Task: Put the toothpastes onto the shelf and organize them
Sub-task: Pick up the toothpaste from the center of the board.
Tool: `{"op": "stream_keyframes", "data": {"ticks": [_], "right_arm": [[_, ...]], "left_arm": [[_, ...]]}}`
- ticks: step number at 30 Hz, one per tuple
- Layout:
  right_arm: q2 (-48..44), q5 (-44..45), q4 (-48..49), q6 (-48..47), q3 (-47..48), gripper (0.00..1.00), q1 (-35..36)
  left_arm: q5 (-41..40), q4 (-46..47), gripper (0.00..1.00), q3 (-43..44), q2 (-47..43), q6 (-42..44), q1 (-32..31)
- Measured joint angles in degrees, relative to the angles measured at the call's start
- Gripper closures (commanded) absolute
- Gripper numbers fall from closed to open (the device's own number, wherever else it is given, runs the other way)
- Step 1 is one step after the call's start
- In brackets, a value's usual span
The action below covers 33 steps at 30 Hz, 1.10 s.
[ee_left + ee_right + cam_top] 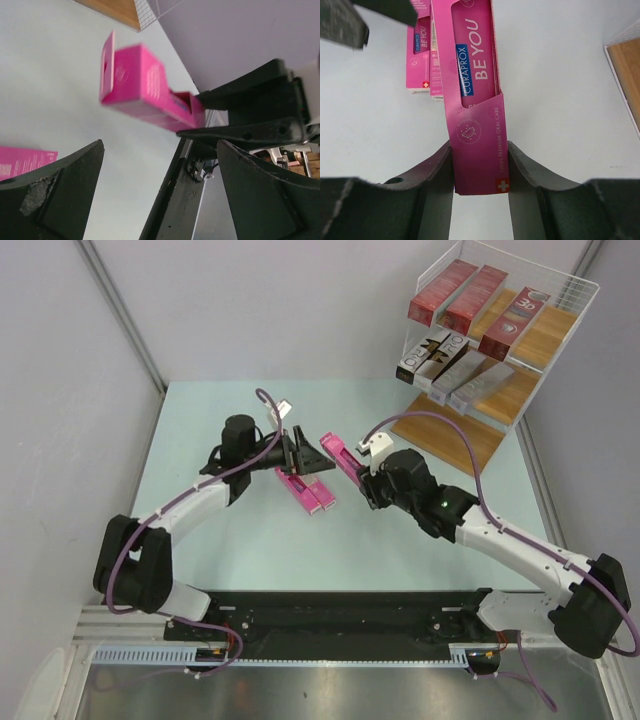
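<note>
My right gripper is shut on the near end of a bright pink toothpaste carton and holds it above the table, left of the shelf. Two more pink cartons lie side by side on the table. Over them, my left gripper stands wide open and holds nothing. In the left wrist view the held carton hangs ahead, gripped by the right fingers. Three dark red cartons fill the top board and black-and-white and silver-grey ones the middle.
The shelf's bottom wooden board is bare, just right of the right gripper. A black rail runs along the table's near edge between the arm bases. Grey walls close in on the left and at the back.
</note>
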Motion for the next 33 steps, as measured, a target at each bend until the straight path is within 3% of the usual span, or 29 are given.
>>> {"op": "stream_keyframes", "data": {"ticks": [5, 7, 9, 15, 18, 20, 21, 24, 27, 33], "right_arm": [[0.0, 0.0, -0.7, -0.1, -0.2, 0.85, 1.4], [-0.1, 0.2, -0.7, -0.1, -0.2, 0.86, 1.6], [-0.1, 0.3, -0.7, -0.2, -0.2, 0.85, 1.6], [-0.2, -0.6, -0.8, -0.4, -0.3, 0.86, 2.1], [-0.4, -1.0, -0.8, -0.5, -0.3, 0.86, 2.2], [-0.5, -1.1, -0.8, -0.6, -0.3, 0.85, 2.2], [-0.5, -1.1, -0.8, -0.6, -0.3, 0.85, 2.2], [-0.5, -0.9, -0.8, -0.6, -0.3, 0.78, 2.2], [-0.5, -0.2, -0.6, -0.6, -0.3, 0.65, 2.2], [-0.7, 4.5, 0.6, 0.9, -0.3, 0.29, 2.8]], "left_arm": [[1.6, 1.2, 0.02, 4.3, 2.1, -1.1, 0.4], [2.3, 1.2, 0.08, 5.9, 3.6, -1.9, 0.5], [2.6, 1.5, 0.21, 7.1, 5.5, -2.5, 0.6], [3.0, 1.0, 0.3, 9.2, 9.9, -3.0, 0.7], [3.0, 0.8, 0.45, 9.8, 10.5, -2.9, 0.7], [3.7, 1.3, 0.62, 9.9, 10.6, -3.5, 0.7], [3.7, 1.4, 0.63, 9.9, 10.6, -3.5, 0.7], [4.2, 1.8, 0.74, 9.9, 10.6, -4.3, 0.8], [4.3, 2.6, 0.78, 9.9, 10.6, -5.1, 0.9], [5.7, 10.5, 0.82, 9.0, 11.3, -10.7, 1.6]]}}
